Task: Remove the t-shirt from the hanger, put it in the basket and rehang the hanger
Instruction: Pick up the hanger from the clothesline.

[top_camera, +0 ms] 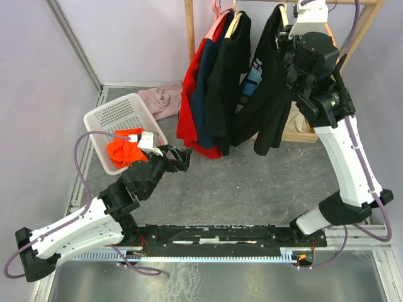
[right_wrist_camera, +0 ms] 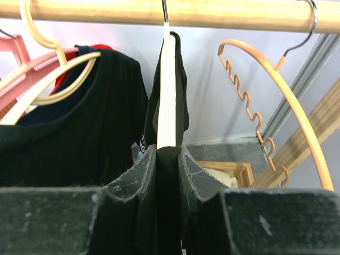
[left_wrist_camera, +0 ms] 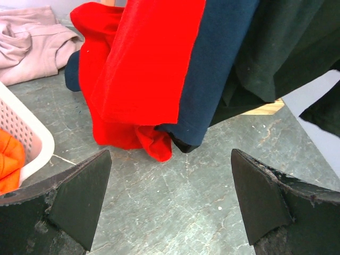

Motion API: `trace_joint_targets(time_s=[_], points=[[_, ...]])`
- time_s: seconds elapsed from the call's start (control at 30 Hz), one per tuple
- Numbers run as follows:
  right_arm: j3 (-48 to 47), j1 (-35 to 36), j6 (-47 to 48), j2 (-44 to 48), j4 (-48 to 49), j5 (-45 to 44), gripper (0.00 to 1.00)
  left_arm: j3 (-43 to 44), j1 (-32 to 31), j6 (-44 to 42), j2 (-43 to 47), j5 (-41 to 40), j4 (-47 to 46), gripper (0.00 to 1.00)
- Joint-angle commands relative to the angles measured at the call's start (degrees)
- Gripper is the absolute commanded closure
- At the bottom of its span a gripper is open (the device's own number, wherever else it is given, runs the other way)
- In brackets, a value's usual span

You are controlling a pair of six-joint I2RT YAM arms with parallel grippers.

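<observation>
A black t-shirt (top_camera: 271, 94) hangs on a white hanger (right_wrist_camera: 167, 90) from the wooden rail (right_wrist_camera: 159, 11) at the back right. My right gripper (right_wrist_camera: 168, 154) is up at the shirt's shoulder (right_wrist_camera: 169, 175), shut on the black fabric just below the bare end of the hanger. In the top view that gripper (top_camera: 289, 34) sits at the shirt's collar. My left gripper (left_wrist_camera: 170, 202) is wide open and low over the grey floor, holding nothing. It is just in front of the hems of the hanging clothes, beside the basket (top_camera: 119, 113).
On the same rail hang a red shirt (left_wrist_camera: 143, 64), a navy one (left_wrist_camera: 218, 69) and another black one (right_wrist_camera: 95, 122). An empty orange hanger (right_wrist_camera: 265, 106) is to the right. The white basket (left_wrist_camera: 26, 138) holds an orange cloth (top_camera: 126, 151). A pink garment (top_camera: 164, 97) lies on the floor behind.
</observation>
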State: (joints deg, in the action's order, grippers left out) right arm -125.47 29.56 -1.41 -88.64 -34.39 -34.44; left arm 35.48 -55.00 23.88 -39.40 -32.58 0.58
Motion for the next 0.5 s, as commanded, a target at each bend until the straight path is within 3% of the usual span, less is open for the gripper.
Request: trace_joint_targets(time_s=[0.0,0.47], points=[[4.85,-0.36,0.06,6.61,8.34,0.64,0.98,3.33,-1.25,-2.79,0.17,1.76,-3.71,0.01],[27.38,-0.21,-8.6,22.08,10.05,5.67,0.99,6.94,-6.02,-4.48,-1.45,5.53,-7.51,0.01]])
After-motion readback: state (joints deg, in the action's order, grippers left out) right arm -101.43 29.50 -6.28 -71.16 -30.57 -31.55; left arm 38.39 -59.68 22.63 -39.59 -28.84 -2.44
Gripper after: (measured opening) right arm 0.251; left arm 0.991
